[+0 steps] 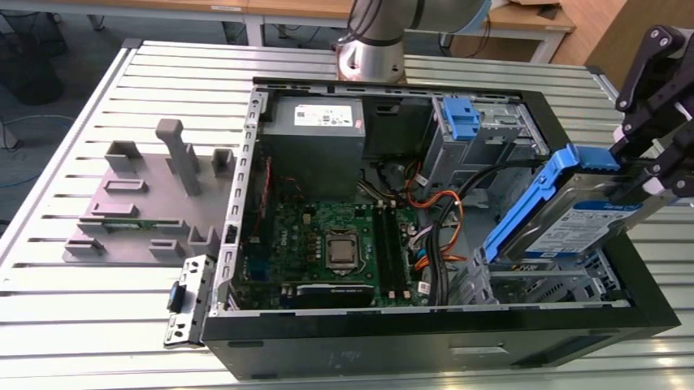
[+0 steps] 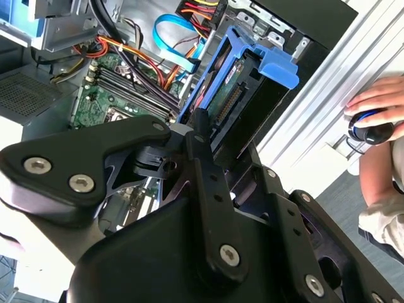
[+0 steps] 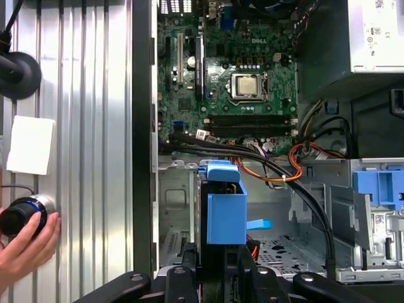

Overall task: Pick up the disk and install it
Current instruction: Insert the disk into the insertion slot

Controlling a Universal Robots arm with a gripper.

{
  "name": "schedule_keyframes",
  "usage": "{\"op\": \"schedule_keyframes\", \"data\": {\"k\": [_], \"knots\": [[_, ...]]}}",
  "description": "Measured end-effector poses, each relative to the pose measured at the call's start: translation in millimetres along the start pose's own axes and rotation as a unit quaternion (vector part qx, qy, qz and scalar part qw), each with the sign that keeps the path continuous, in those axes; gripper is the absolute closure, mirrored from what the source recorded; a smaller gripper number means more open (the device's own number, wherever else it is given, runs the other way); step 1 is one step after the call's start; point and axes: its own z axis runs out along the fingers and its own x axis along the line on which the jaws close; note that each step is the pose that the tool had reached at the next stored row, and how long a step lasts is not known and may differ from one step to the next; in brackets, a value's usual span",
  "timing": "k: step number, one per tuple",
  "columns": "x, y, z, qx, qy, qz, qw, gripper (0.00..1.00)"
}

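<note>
The gripper [image 1: 642,185], its fingers drawn in narrow, clamps the upper end of the disk [image 1: 564,219] and holds it tilted over the open computer case [image 1: 434,341], at about three o'clock from the motherboard [image 1: 325,244] in the exterior view. The disk's lower end dips toward the metal drive cage [image 1: 542,284] in the case's corner, and its blue bracket [image 1: 531,203] faces ten o'clock. In both wrist views the gripper [image 3: 218,262] [image 2: 208,129] grips the disk [image 3: 224,208] [image 2: 230,82] by its edges above the cage. The grey power supply [image 1: 314,122] sits at twelve o'clock from the motherboard. Beside the case, a person's hand [image 3: 25,243] rests against a round button [image 3: 19,214] on the slatted table [image 1: 109,325].
</note>
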Motion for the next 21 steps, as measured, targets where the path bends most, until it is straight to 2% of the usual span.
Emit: {"op": "schedule_keyframes", "data": {"k": [21], "knots": [[-2.2,-0.8,5.6,-0.0002,0.0001,-0.003,0.99999,0.65]]}}
